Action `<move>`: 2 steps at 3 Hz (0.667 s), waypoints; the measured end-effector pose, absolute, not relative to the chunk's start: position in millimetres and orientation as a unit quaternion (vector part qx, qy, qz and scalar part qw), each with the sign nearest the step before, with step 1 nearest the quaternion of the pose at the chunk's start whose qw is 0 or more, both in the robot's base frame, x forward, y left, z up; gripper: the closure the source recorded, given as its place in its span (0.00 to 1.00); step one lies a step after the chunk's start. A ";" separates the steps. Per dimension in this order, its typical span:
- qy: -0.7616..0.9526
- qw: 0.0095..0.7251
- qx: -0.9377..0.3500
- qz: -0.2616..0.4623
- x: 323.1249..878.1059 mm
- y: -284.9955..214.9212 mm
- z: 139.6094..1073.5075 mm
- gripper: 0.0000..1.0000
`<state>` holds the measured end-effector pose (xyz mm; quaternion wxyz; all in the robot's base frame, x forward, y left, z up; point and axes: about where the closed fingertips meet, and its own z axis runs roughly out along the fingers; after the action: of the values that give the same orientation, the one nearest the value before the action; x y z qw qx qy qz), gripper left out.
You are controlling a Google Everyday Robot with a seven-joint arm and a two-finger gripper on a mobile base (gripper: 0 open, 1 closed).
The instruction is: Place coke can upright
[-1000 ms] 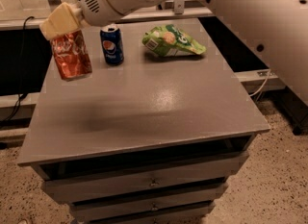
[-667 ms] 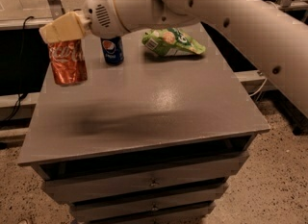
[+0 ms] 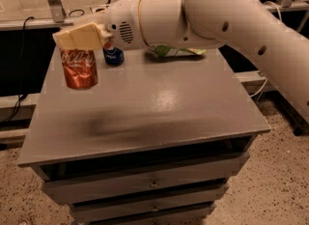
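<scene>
The coke can (image 3: 79,68), red-orange with white script, hangs upright in my gripper above the left part of the grey cabinet top (image 3: 159,108). My gripper (image 3: 79,36) is right above the can, its cream fingers (image 3: 72,38) over the can's top. The can's top rim is hidden by the fingers, which still hold the can. The white arm reaches in from the upper right.
A blue Pepsi can (image 3: 113,55) stands just behind and to the right of the coke can, partly hidden by the wrist. A green snack bag (image 3: 176,51) lies at the back, mostly hidden under the arm. Drawers (image 3: 154,185) are below the front edge.
The coke can went from tilted in the gripper to upright, and moved forward along the left edge. The arm has swung lower across the back of the top.
</scene>
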<state>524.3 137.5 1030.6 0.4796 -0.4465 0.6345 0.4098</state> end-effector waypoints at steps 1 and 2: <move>0.635 0.479 -0.447 0.410 524.4 138.0 1030.3 1.00; 0.614 0.498 -0.465 0.399 528.4 140.9 1029.1 1.00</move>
<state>528.4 140.9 1029.1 0.4977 -0.4649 0.6138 0.3993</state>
